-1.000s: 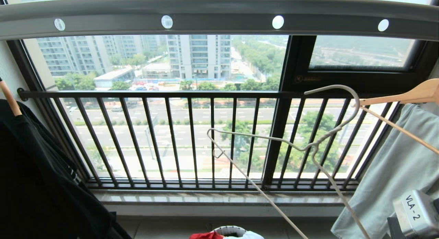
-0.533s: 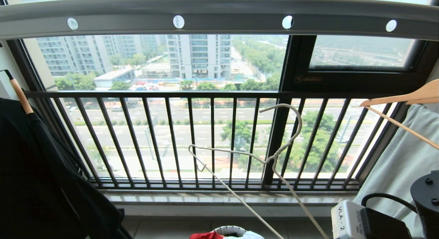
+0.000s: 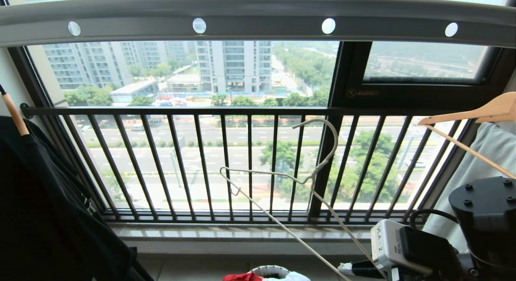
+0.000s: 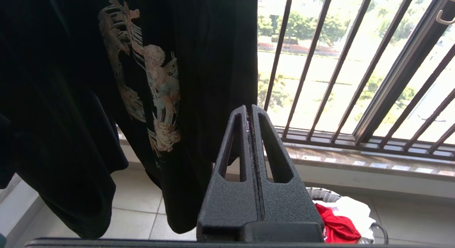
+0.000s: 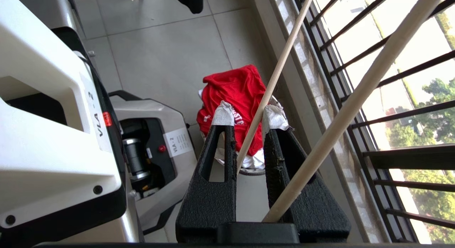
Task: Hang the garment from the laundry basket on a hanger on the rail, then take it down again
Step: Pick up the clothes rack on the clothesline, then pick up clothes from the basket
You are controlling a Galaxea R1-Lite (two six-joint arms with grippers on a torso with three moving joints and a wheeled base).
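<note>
Gripping the hanger [image 3: 282,180] by its lower wire, the right gripper [image 5: 249,114] is nearly closed; left gripper [image 4: 249,114] is sitting shut and empty. Judged best practice: keeping the hook upright while lowering toward the garment [image 5: 233,98] in the laundry basket [image 3: 269,269].

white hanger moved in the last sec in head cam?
Yes. The hanger, in the right gripper, has dropped and shifted left against the black window railing: its hook, earlier right of the thick window post, now overlaps it.
</note>
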